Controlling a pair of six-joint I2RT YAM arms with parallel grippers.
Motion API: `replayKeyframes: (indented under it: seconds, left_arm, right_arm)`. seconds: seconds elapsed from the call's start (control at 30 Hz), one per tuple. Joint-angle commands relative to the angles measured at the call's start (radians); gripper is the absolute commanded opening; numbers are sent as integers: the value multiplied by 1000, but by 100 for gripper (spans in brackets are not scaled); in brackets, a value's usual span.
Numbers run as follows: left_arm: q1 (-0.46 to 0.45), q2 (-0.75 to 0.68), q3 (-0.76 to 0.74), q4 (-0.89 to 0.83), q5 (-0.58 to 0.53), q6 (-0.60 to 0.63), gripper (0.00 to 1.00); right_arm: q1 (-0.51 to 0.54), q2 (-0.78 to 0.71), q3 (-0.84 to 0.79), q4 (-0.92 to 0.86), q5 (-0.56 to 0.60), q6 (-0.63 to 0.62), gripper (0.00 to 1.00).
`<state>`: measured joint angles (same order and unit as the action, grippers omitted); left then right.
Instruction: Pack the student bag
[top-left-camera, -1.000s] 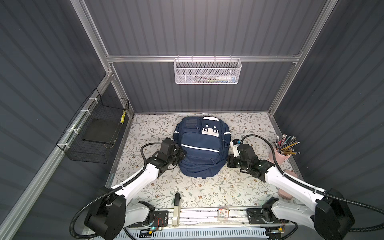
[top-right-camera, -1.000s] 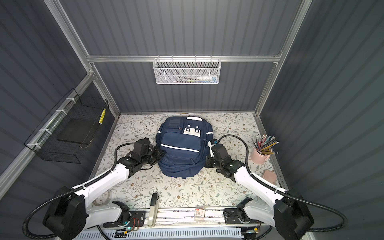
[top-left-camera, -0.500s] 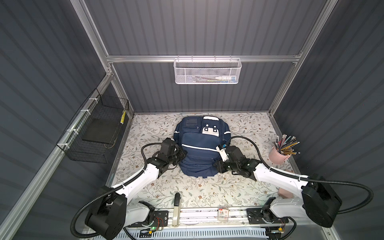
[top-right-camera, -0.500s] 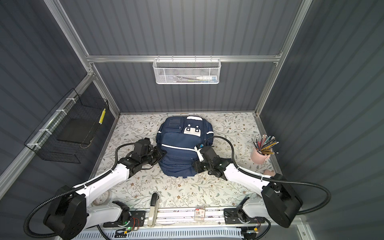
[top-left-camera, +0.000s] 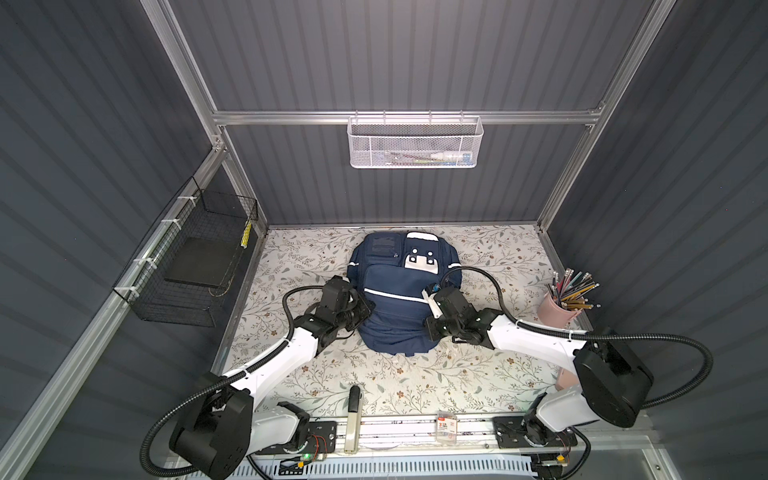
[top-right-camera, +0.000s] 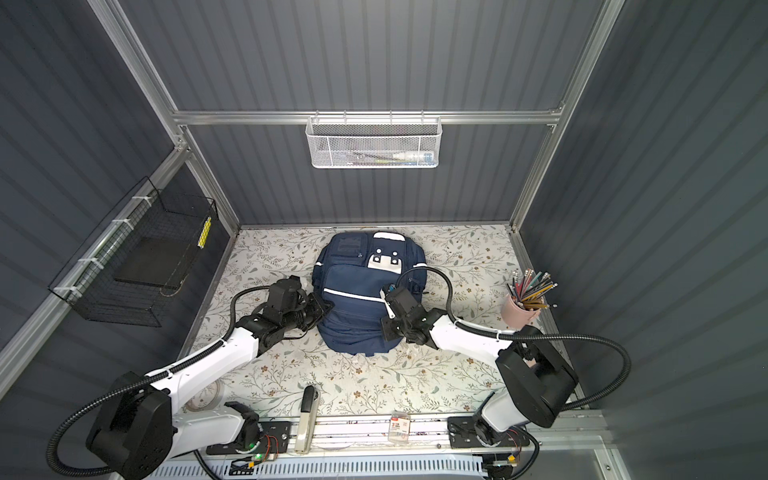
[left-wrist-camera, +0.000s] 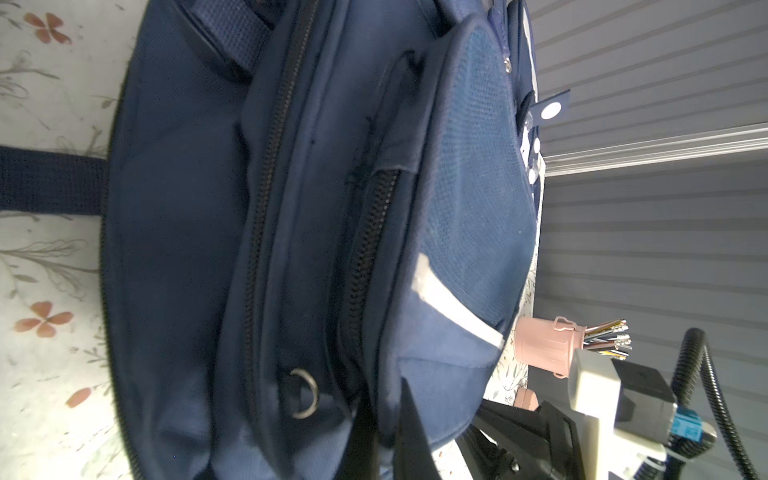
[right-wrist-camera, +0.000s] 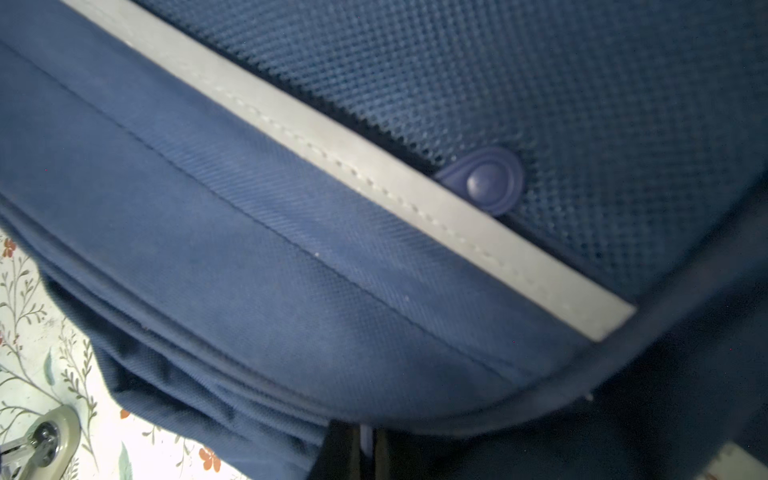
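- Lying flat on the floral table (top-left-camera: 415, 386) in both top views, the student bag (top-left-camera: 395, 299) sits past the middle toward 12 o'clock. Its front faces up and its white patch is at the 12 o'clock end.
- Also in both top views, the left claw (top-left-camera: 366, 309) meets the bag's edge at about 8 o'clock. The right claw (top-left-camera: 427, 326) sits on the bag's edge at about 4 o'clock. A pink pencil cup (top-left-camera: 555, 311) stands well apart at the bag's 3 o'clock.
- In the left wrist view the bag's side fills most of the frame, with two zip lines running along it. The left claw's fingers (left-wrist-camera: 413, 440) are drawn narrow, pinching a fold of navy fabric at the pocket's edge. A small metal ring (left-wrist-camera: 305, 392) hangs just beside them.
- In the right wrist view the bag's front is very close, crossed by a white stripe (right-wrist-camera: 374, 178). The right claw's fingers (right-wrist-camera: 343, 453) are nearly together at the bag's rim. A thin pale sliver shows between them, possibly a zip pull, though it is too blurred to be sure.
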<state>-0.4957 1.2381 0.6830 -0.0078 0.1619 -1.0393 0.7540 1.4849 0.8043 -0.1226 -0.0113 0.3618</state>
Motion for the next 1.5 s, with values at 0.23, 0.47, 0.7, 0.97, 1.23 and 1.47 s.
replayKeyframes:
  seconds: [0.23, 0.47, 0.7, 0.97, 1.23, 1.47]
  left_arm:
    - [30, -77, 49, -72, -20, 43, 0]
    - [36, -84, 27, -73, -30, 37, 0]
    - [77, -2, 55, -32, -21, 66, 20]
    - [166, 62, 161, -14, -17, 144, 58]
    - [50, -80, 7, 12, 10, -152, 67]
    - [-133, 35, -100, 223, -94, -329, 66]
  right_arm:
    - [-103, -86, -48, -128, 170, 22, 0]
    - [-187, -106, -48, -98, 113, -8, 0]
    - [-60, -153, -60, -131, 115, -3, 0]
    - [154, -60, 24, -112, 139, 107, 0]
    - [185, 89, 182, -47, 66, 87, 0]
    - [202, 98, 172, 32, 17, 114, 0]
